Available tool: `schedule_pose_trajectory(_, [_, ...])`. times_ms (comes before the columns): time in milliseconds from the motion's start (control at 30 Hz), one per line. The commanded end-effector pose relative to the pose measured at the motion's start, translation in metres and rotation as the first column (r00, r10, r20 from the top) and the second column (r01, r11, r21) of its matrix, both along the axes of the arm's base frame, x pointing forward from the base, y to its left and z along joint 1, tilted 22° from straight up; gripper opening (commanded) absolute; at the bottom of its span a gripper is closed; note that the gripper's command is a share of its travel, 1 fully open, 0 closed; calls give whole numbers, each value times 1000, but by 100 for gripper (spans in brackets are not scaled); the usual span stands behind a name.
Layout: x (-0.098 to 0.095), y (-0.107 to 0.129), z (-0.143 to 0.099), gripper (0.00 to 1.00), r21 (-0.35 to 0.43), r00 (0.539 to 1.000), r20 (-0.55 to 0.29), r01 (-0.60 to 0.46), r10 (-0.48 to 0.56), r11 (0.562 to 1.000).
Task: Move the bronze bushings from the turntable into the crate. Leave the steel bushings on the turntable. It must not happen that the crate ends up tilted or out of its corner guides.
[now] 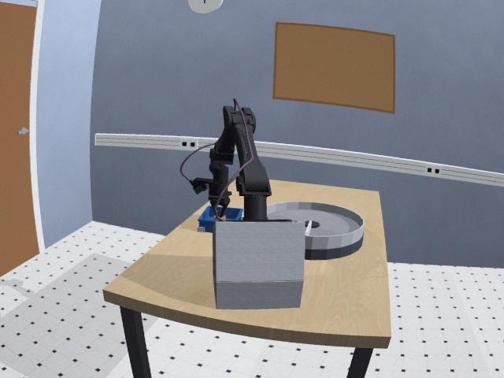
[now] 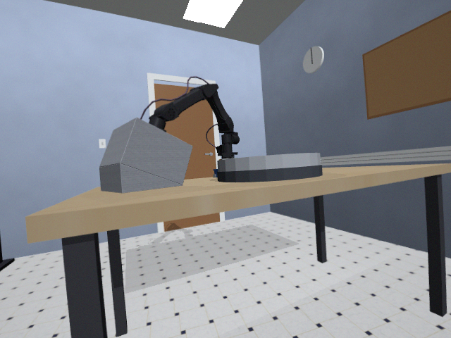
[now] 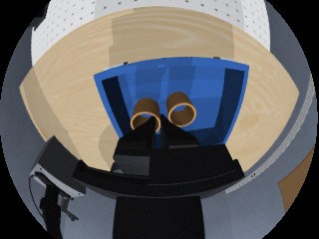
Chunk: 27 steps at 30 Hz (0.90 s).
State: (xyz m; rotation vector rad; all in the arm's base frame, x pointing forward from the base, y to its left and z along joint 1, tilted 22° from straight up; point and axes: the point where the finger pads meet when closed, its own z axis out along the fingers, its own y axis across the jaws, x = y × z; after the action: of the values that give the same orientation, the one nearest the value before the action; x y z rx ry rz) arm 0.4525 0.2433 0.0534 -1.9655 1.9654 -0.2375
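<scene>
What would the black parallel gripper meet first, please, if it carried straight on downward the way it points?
Most likely the floor of the blue crate: the gripper, shut on one bronze bushing, points down into it. A second bronze bushing lies close alongside; depth is unclear.
</scene>
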Motion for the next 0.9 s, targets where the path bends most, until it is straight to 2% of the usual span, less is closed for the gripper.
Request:
schedule_pose_trajectory(0, [-1,-6,-6,0,5,1000,-15,2,-2,1000])
schedule_pose_trajectory(567, [0,-6,3,0,19,1000,11,1,-1,1000])
schedule_pose_trajectory(600, [9,-1,16,0,37,999,43,1,-3,999])
schedule_pose_trajectory(633, [10,-1,17,0,39,999,46,1,-3,999])
schedule_pose_trajectory(867, [7,-2,16,0,33,999,35,2,-3,999])
